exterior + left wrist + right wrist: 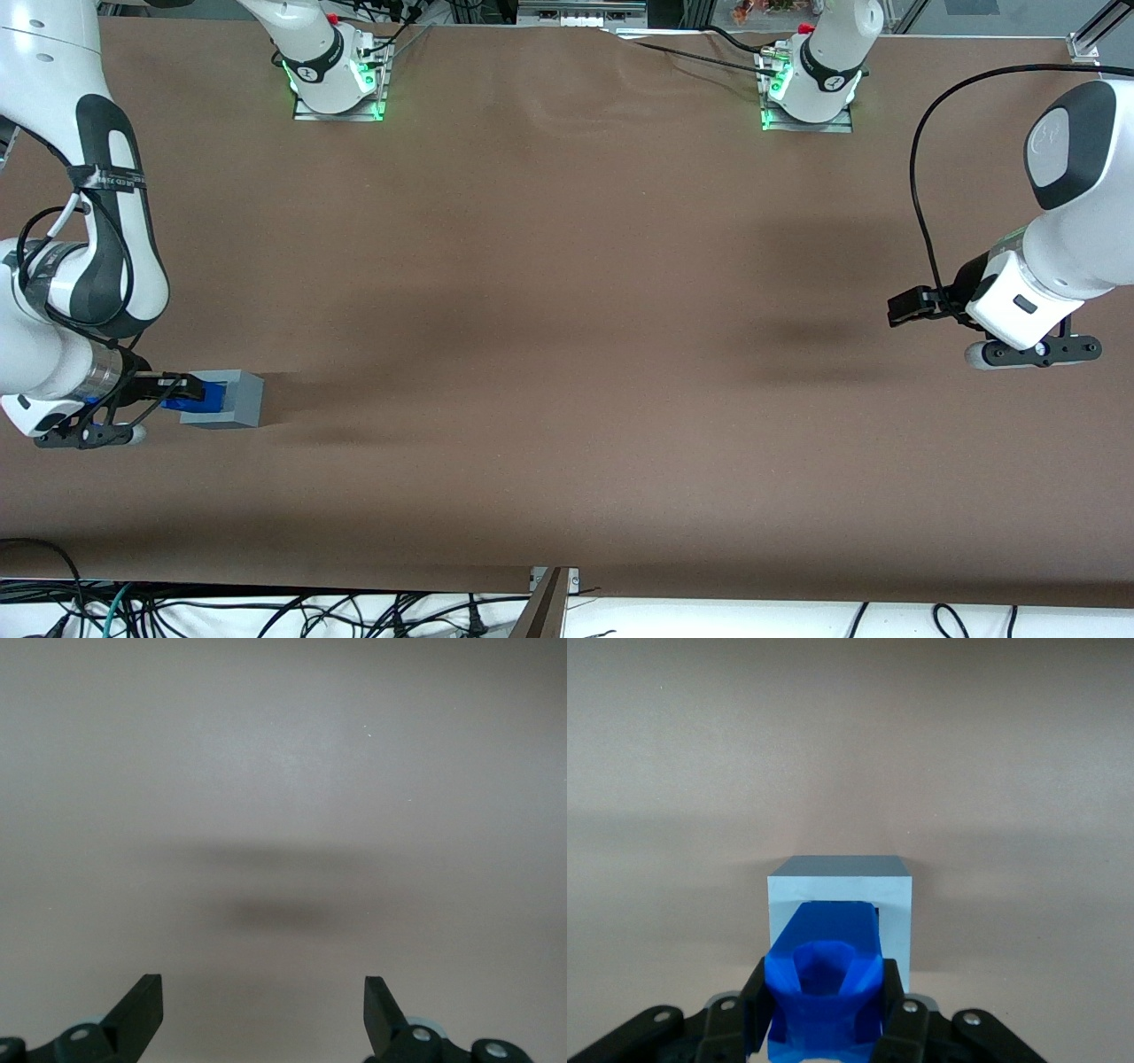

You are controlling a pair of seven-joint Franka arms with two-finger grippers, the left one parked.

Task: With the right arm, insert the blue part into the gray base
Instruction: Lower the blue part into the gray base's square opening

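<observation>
The gray base (241, 400) stands on the brown table at the working arm's end, fairly near the front camera. My right gripper (183, 387) points straight down at the base, shut on the blue part (198, 398). In the right wrist view the black fingers (754, 1001) press both flanks of the blue part (826, 979). Its leading end reaches into the square opening in the facing side of the gray base (897, 917). How deep it sits is hidden by the part itself.
The brown table cover (567, 310) spreads wide from the base toward the parked arm's end. Two arm mounts with green lights (337, 84) (806, 93) sit at the table edge farthest from the front camera. Loose cables (266, 611) hang below the near edge.
</observation>
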